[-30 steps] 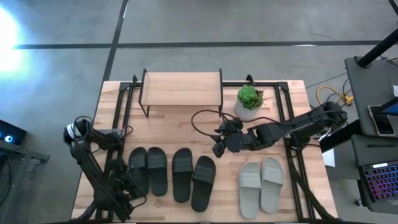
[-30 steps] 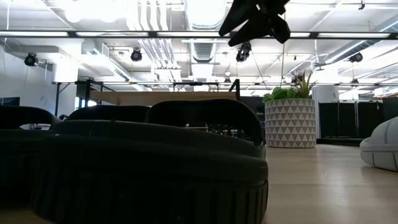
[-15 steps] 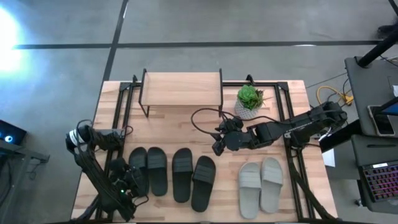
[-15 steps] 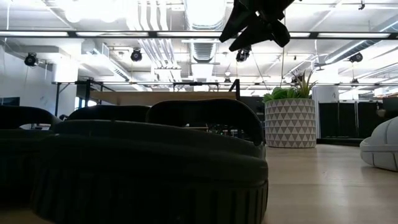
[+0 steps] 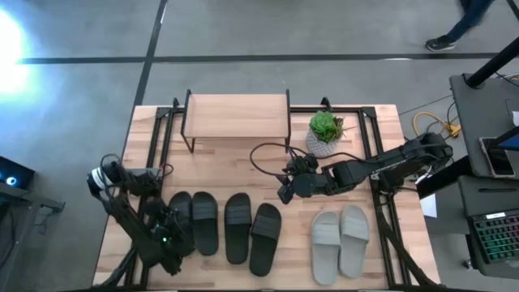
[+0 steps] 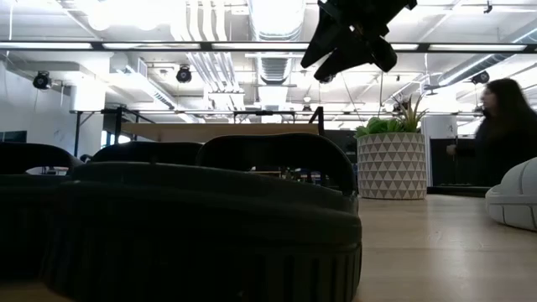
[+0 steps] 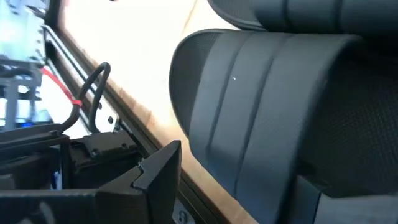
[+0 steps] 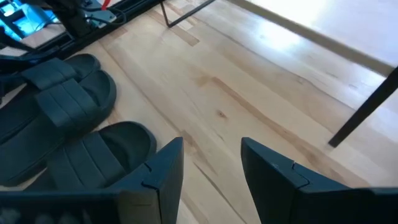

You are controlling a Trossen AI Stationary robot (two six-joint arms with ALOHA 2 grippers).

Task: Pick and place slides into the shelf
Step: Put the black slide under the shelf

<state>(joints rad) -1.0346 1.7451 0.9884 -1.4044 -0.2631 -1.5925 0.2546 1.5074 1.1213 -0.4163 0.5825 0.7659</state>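
Three black slides [image 8: 68,118] are being viewed on the wooden tabletop [image 8: 249,112] beyond the parted fingers [image 8: 163,174] of the right gripper [image 8: 211,171], with shelf legs [image 8: 367,106] beyond.

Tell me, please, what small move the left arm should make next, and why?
Probably close the left gripper on the leftmost black slide. Its open fingers already sit right at that slide's strap, all six slides lie on the table, and the shelf holds none. The right gripper hovers empty.
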